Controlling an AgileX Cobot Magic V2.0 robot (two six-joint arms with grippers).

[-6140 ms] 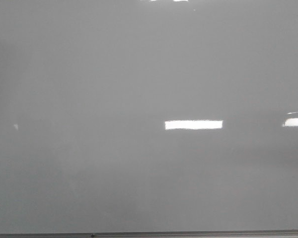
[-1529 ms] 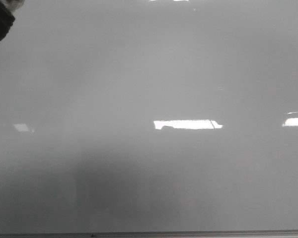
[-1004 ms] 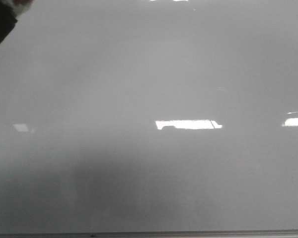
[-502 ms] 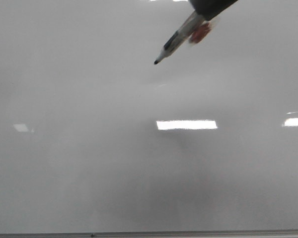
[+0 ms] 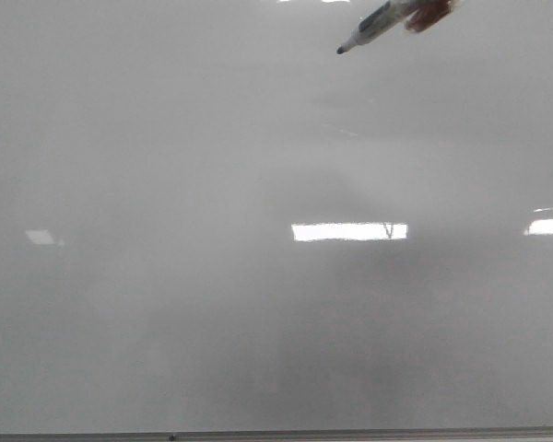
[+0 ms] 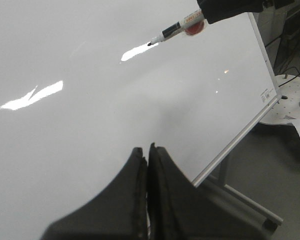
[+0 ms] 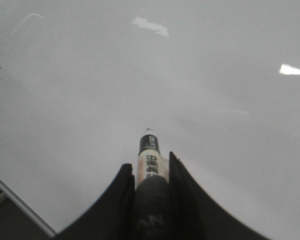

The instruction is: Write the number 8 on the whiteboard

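The whiteboard fills the front view, pale grey and glossy, with no drawn line on it; the number 8 does not show. A marker with a white barrel and black tip pokes in at the top, tip pointing down-left, a little off the board. In the right wrist view my right gripper is shut on the marker, its tip toward the whiteboard. In the left wrist view my left gripper is shut and empty in front of the whiteboard; the marker shows far off.
Bright rectangular light reflections lie across the board. A thin metal edge strip runs along the bottom. In the left wrist view the board's metal edge and stand, and a white base with cables, show beyond it.
The marker was already in view a moment ago and has since moved up and to the right, so less of it shows. The dark shape at the top left is gone.
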